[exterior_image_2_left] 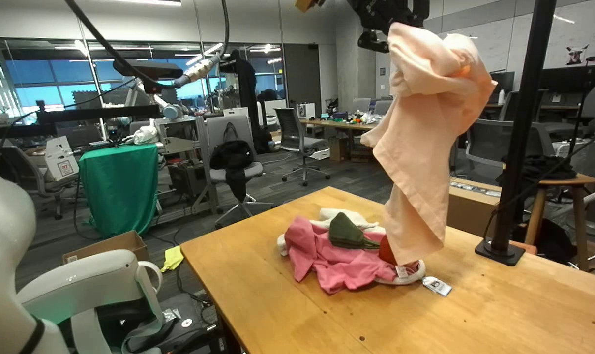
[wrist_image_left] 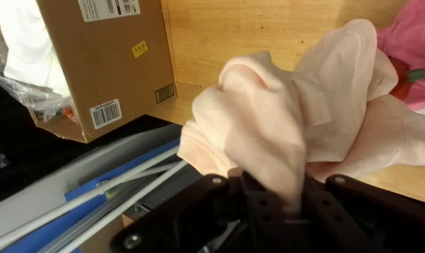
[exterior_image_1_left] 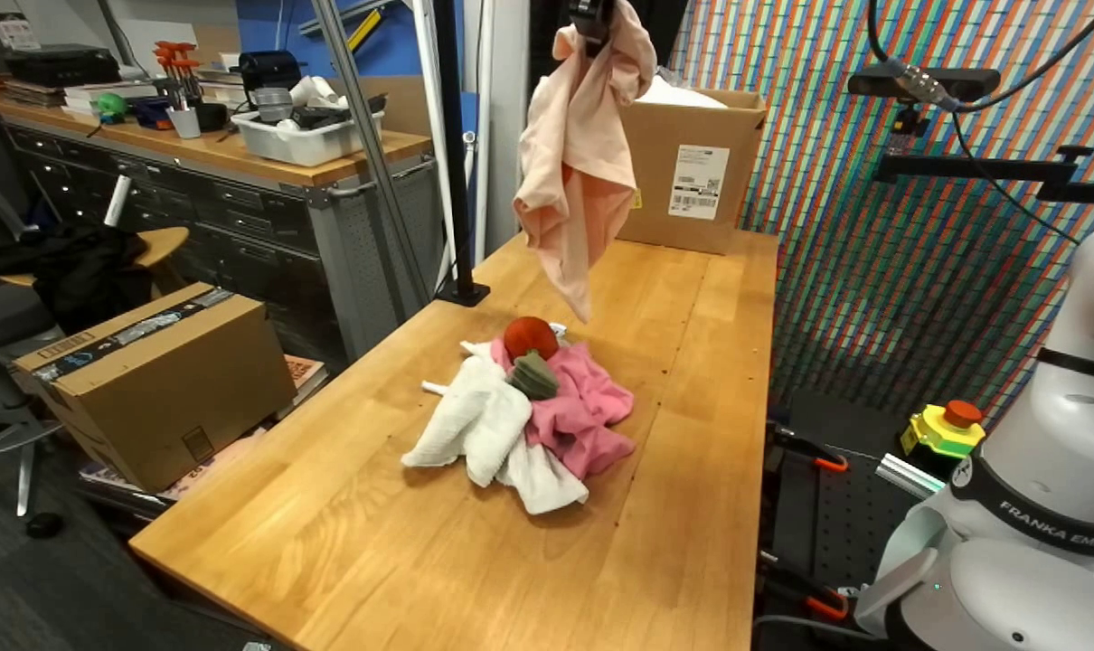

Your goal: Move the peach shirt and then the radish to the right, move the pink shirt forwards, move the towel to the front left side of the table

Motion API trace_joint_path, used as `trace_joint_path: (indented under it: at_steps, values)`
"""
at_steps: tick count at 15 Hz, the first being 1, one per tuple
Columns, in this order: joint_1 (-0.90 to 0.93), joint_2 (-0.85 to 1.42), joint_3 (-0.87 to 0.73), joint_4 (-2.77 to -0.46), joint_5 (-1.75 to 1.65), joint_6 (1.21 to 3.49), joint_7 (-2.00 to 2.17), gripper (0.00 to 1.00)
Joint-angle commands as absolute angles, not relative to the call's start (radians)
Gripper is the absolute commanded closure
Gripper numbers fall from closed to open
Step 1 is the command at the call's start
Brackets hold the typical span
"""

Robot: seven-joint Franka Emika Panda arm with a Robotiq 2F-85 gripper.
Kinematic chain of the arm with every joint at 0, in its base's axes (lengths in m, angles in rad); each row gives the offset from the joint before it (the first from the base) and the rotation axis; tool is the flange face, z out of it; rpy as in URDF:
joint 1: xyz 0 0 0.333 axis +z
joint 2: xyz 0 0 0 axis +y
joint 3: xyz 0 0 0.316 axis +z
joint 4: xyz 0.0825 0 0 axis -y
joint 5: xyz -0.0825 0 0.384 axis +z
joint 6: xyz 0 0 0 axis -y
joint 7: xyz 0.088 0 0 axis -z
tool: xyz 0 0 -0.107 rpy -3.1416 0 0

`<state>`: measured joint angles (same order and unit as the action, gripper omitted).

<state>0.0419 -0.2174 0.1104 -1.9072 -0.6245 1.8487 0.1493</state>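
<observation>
My gripper (wrist_image_left: 275, 193) is shut on the peach shirt (wrist_image_left: 261, 112). The shirt hangs bunched from the jaws above the table, as both exterior views show (exterior_image_1_left: 576, 154) (exterior_image_2_left: 420, 132). Below it lies the pink shirt (exterior_image_1_left: 592, 407), crumpled on the table. The red radish (exterior_image_1_left: 529, 336) with its green leaves rests on top of the pink shirt. In an exterior view the hanging peach shirt partly hides the radish's red body (exterior_image_2_left: 386, 250). The white towel (exterior_image_1_left: 475, 420) lies crumpled beside and partly under the pink shirt.
A cardboard box (exterior_image_1_left: 692, 176) with white stuff in it stands at the table's far end; it also shows in the wrist view (wrist_image_left: 117, 59). A black pole (exterior_image_2_left: 516, 132) rises from the table's edge near the cloth pile. A small white tag (exterior_image_2_left: 437, 285) lies beside the pile.
</observation>
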Motion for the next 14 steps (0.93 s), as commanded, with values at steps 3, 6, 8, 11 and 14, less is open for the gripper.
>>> trace_joint_path:
  at_steps: [3, 6, 8, 11, 14]
  values:
    - [-0.042, -0.286, 0.036, -1.921, -0.632, 1.815, 0.24, 0.96]
    - [-0.104, -0.297, -0.023, -1.921, -0.624, 1.797, 0.29, 0.96]
    - [-0.144, -0.291, -0.056, -1.922, -0.626, 1.79, 0.337, 0.96]
    - [-0.197, -0.275, -0.095, -1.925, -0.638, 1.778, 0.423, 0.97]
    - [-0.233, -0.262, -0.121, -1.931, -0.636, 1.792, 0.502, 0.97]
